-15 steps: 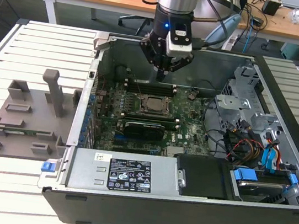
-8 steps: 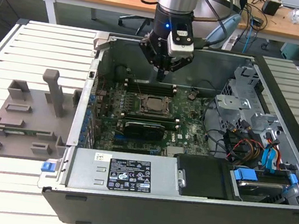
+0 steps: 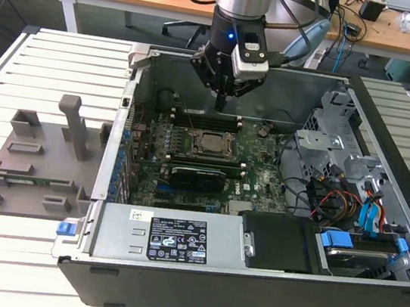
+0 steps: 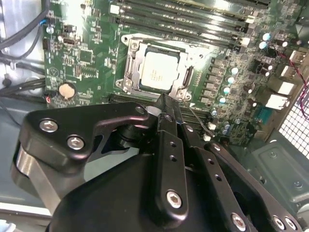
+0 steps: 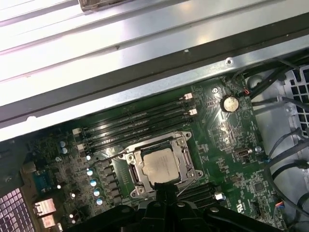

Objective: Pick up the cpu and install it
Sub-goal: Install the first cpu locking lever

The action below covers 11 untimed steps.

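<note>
Second wrist view is showing the gripper (image 4: 165, 102) clenched on nothing, its fingertips pressing together and hovering over the edge of the socket frame (image 4: 129, 65). The cpu (image 4: 157, 72) is lying flat inside that frame on the green motherboard (image 4: 82, 58), showing a silvery-grey square top with a pale rim.

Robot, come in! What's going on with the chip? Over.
Gripper shut, empty, over the motherboard. Cpu lying flat in its socket. Nothing between them. Over.
</note>
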Available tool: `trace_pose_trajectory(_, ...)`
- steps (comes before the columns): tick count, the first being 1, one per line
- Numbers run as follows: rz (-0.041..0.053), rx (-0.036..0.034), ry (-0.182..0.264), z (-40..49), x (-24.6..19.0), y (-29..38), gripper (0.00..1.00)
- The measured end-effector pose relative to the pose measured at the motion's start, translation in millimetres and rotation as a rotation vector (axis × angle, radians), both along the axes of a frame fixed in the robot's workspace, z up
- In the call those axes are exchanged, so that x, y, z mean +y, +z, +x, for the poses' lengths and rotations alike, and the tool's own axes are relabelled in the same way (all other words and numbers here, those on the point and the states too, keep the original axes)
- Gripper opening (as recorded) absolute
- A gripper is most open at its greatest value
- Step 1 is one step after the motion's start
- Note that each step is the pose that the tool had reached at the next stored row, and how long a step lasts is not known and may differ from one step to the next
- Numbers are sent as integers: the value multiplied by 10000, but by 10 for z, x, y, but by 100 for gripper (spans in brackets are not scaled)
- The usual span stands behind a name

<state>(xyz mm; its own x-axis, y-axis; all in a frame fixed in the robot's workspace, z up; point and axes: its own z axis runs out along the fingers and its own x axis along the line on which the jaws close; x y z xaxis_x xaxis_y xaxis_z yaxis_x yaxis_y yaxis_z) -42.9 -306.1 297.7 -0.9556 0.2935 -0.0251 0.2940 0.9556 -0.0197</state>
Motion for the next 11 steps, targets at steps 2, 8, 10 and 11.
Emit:
trace_pose_trajectory(2,119,-1,48,0,0,0,11)
trace_pose_trajectory(8,119,4,791,0,0,0,11)
trace_pose_trajectory(10,118,5,1019,0,0,0,11)
trace_pose_trajectory(11,119,6,1109,0,0,0,11)
